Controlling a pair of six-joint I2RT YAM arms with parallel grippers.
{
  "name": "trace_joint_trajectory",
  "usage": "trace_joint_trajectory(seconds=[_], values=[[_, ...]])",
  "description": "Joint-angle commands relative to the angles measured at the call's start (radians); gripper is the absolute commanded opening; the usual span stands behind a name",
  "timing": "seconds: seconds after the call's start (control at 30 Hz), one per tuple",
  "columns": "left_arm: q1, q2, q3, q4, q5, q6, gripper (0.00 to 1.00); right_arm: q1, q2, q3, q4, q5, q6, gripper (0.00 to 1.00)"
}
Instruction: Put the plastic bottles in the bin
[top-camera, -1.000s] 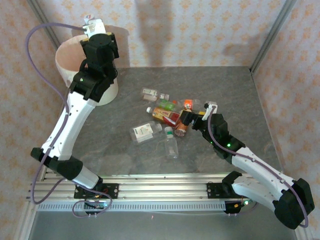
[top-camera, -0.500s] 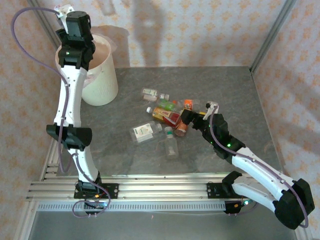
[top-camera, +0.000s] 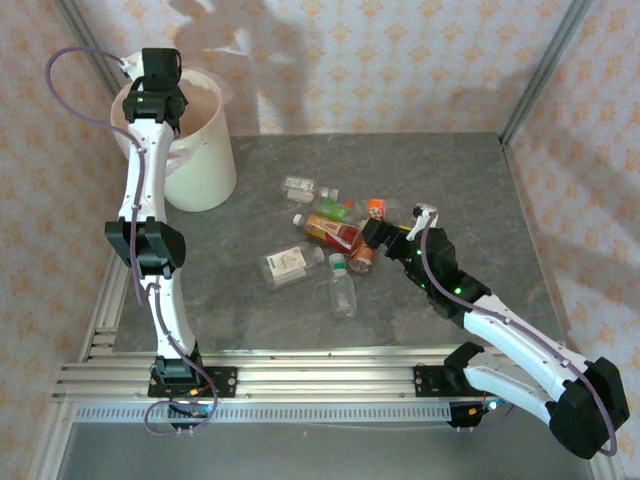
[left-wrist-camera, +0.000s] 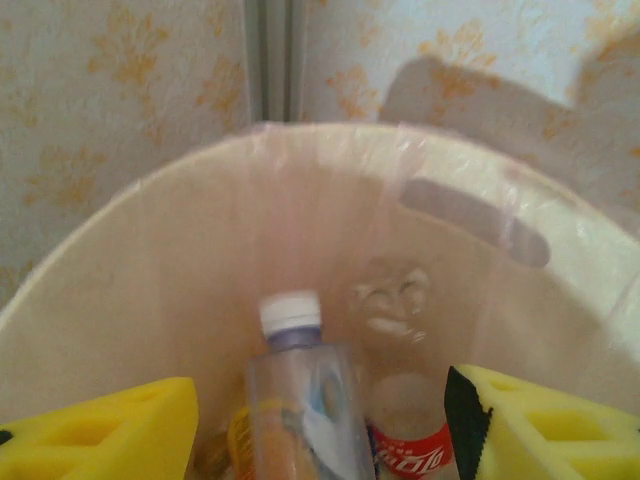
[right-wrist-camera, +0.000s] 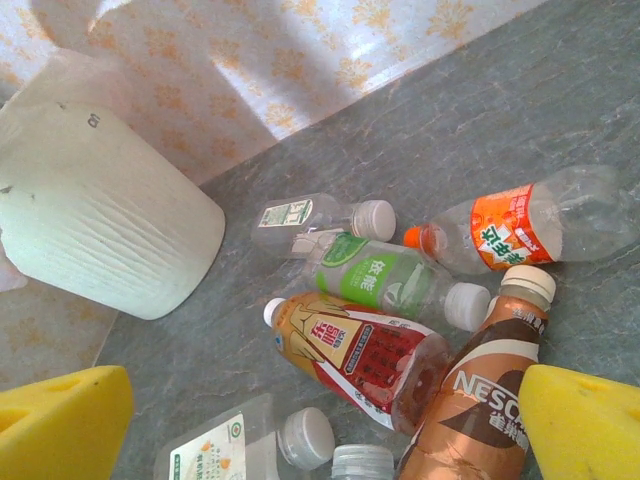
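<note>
The bin (top-camera: 205, 165), a cream bucket with a thin bag liner, stands at the back left. My left gripper (top-camera: 160, 75) hangs over its mouth. In the left wrist view the yellow fingers (left-wrist-camera: 110, 430) stand apart. A clear bottle with a white cap (left-wrist-camera: 300, 390) sits between them with gaps on both sides. Below it lie a red-labelled bottle (left-wrist-camera: 410, 445) and an orange-labelled one (left-wrist-camera: 238, 440). My right gripper (top-camera: 372, 238) is open over the pile of plastic bottles (top-camera: 330, 230). A brown bottle (right-wrist-camera: 480, 400) lies by its right finger (right-wrist-camera: 580, 420).
Under the right wrist lie a red-and-orange labelled bottle (right-wrist-camera: 360, 350), a green-labelled one (right-wrist-camera: 385, 280), an orange-labelled one (right-wrist-camera: 520, 230) and a square clear one (right-wrist-camera: 230, 450). A lone clear bottle (top-camera: 342, 290) lies nearer the arms. Patterned walls close in the table at the back and sides.
The left arm swung down and leftward over the bin and now stands tall. Its jaws have widened round the clear bottle. The right arm has stayed put.
</note>
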Motion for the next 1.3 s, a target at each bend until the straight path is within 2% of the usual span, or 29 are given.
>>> trace_joint_trajectory(seconds=[0.0, 0.47, 0.77, 1.1, 1.27], values=[[0.008, -0.019, -0.01, -0.068, -0.074, -0.06, 0.71, 0.004, -0.004, -0.01, 0.014, 0.008, 0.015, 0.99], [0.012, -0.037, -0.01, -0.062, 0.074, -0.093, 0.87, 0.004, 0.019, 0.001, 0.007, 0.039, 0.016, 0.99], [-0.005, -0.058, -0.013, -0.039, 0.099, -0.077, 0.97, 0.005, 0.024, 0.008, -0.031, 0.068, 0.018, 0.99], [-0.064, -0.101, -0.013, -0.015, 0.145, -0.06, 1.0, 0.003, 0.024, 0.012, -0.085, 0.141, 0.05, 0.99], [-0.125, -0.163, -0.059, 0.028, 0.199, -0.022, 1.0, -0.005, 0.082, 0.092, -0.232, 0.088, -0.001, 0.99]])
